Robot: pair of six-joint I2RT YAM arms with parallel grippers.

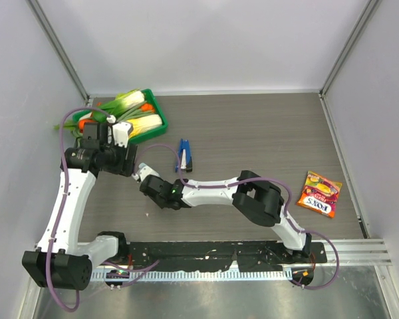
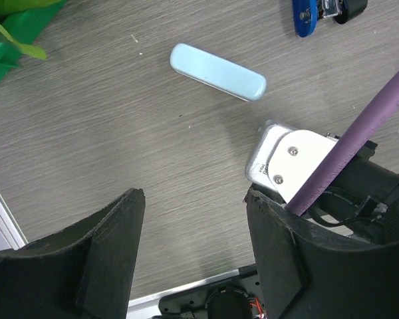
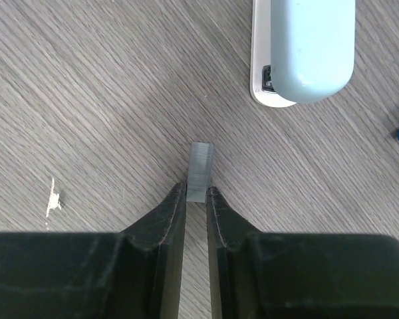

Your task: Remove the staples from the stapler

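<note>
Noted grey wood-grain surface (image 1: 253,133) boxed by pale walls (image 1: 206,40) on three sides, with metal posts (image 1: 58,50) running up from the far corners. Found stapler (image 1: 184,155) lying flat near mid-surface, apart from both tools. Found green tray (image 1: 162,111) of vegetables in far-left corner and snack packet (image 1: 319,194) near right edge. Logged right tool (image 3: 196,193) pinched narrow on near end of strip of staples (image 3: 201,159), low over the surface, just short of a pale teal block (image 3: 306,46). Logged left tool (image 2: 194,199) standing wide, gripping nothing, above bare wood grain. Spotted small white fleck (image 3: 52,198) on the surface left of right tool
</note>
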